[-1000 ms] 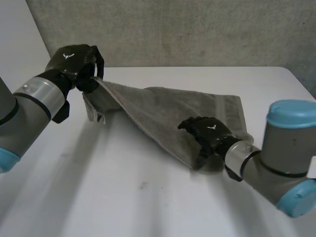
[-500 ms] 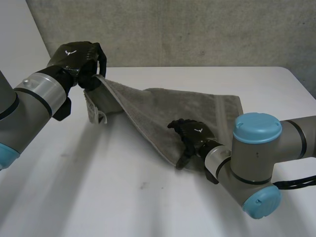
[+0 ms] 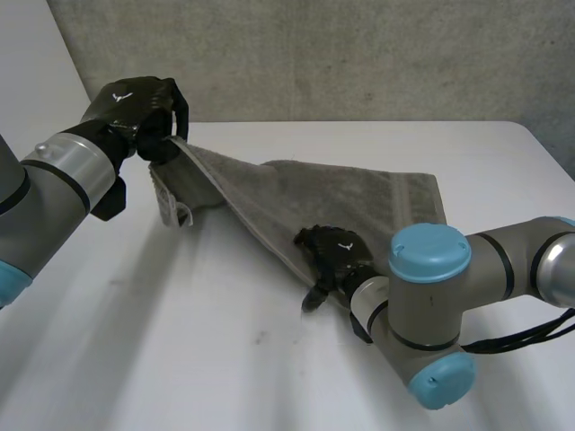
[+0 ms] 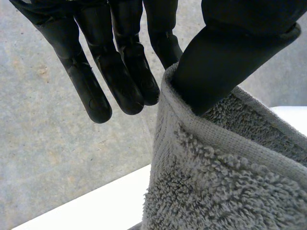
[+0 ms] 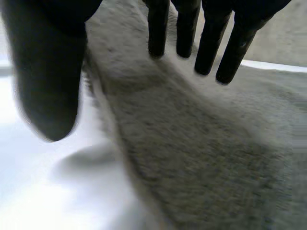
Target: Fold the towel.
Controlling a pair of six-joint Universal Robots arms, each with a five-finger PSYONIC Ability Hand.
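The left hand [image 3: 137,109] is closed on the towel [image 3: 359,193] at one corner, held up off the table [image 3: 225,359]. In the left wrist view its thumb [image 4: 225,52] presses into the hemmed edge of the towel [image 4: 216,182], with one finger [image 4: 163,40] going behind that edge; the other fingers hang straight beside the cloth and clear of it. From this raised corner a short flap of towel droops, and the hem runs taut and slanting down to where the right hand is. The right hand [image 3: 331,254] sits at the towel's near edge, toward the end away from the raised corner, and it is open. In the right wrist view its fingers [image 5: 187,28] reach out straight over the towel [image 5: 192,158], the tips close to the pile or just on it, which I cannot tell. Its thumb [image 5: 48,72] stands off to the side of the hem, above the bare table [image 5: 43,201], with no cloth caught between thumb and fingers. Beyond the right hand the rest of the grey towel lies flat on the white table, its far side spread toward the grey wall [image 3: 359,54]. The right arm [image 3: 422,305] bends in from the towel's near side, and the left arm [image 3: 63,184] comes in from beyond the lifted corner.
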